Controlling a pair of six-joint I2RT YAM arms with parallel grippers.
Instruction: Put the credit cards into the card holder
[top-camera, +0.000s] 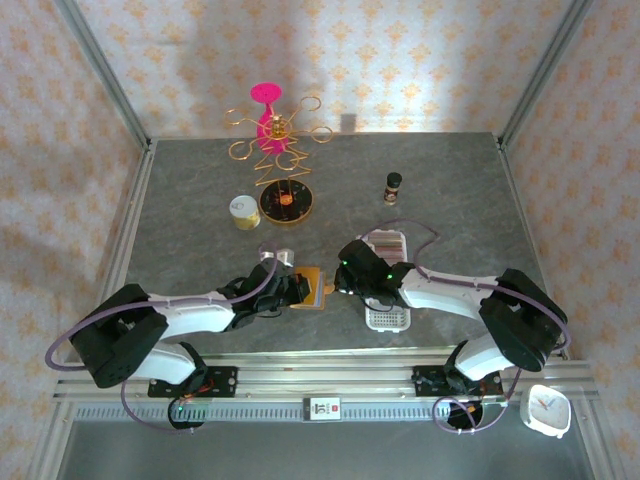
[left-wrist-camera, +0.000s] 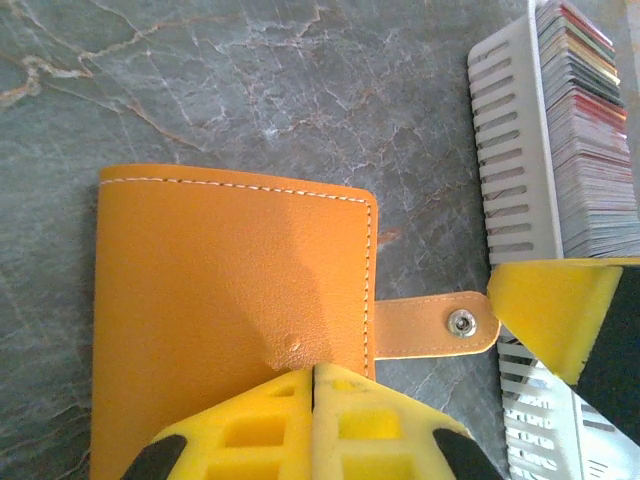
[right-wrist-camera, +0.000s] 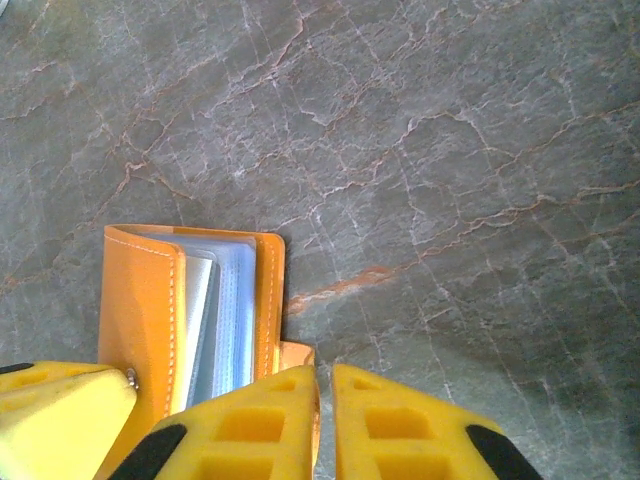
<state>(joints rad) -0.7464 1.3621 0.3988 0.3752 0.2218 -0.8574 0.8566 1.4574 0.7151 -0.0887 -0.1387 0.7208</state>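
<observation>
The orange card holder (top-camera: 310, 287) lies on the grey marble table between my two grippers. My left gripper (left-wrist-camera: 313, 368) is shut on the middle of its front cover (left-wrist-camera: 230, 290), which wrinkles at the fingertips. The unsnapped closing tab (left-wrist-camera: 440, 325) sticks out towards my right gripper (right-wrist-camera: 325, 368). That gripper is nearly shut, with the tab's end (right-wrist-camera: 297, 352) between its fingers. The covers stand slightly apart and clear inner pockets (right-wrist-camera: 225, 320) show. The credit cards (left-wrist-camera: 590, 150) stand packed in the white slotted tray (left-wrist-camera: 510, 150) beside the holder.
The white tray (top-camera: 388, 318) runs under my right arm. A gold wire stand with a pink piece (top-camera: 275, 130), a round dark dish (top-camera: 287, 203), a small yellow jar (top-camera: 243, 211) and a dark bottle (top-camera: 393, 185) stand farther back. A white clock (top-camera: 546, 410) sits off the front right corner.
</observation>
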